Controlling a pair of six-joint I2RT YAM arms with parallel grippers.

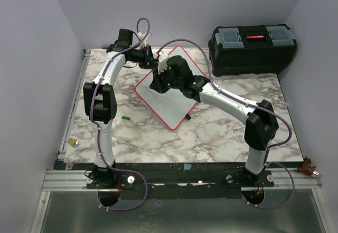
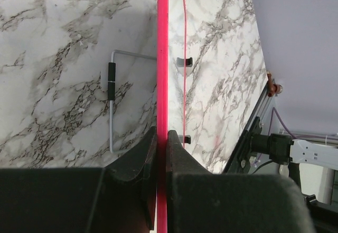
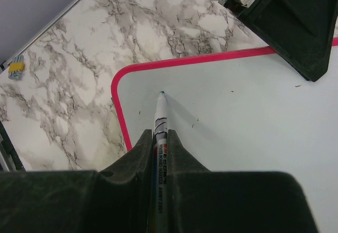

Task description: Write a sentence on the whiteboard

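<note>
Bright even light, soft shadows, sharp focus.

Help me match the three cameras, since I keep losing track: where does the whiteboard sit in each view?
Top external: the whiteboard is a tilted diamond just above the picture's centre.
Left wrist: it is seen edge-on, a vertical red line through the middle, pinched by the left claw.
Right wrist: its white face fills the right half, with a rounded corner at centre-left.
Shared landmark: the red-pink rim.
</note>
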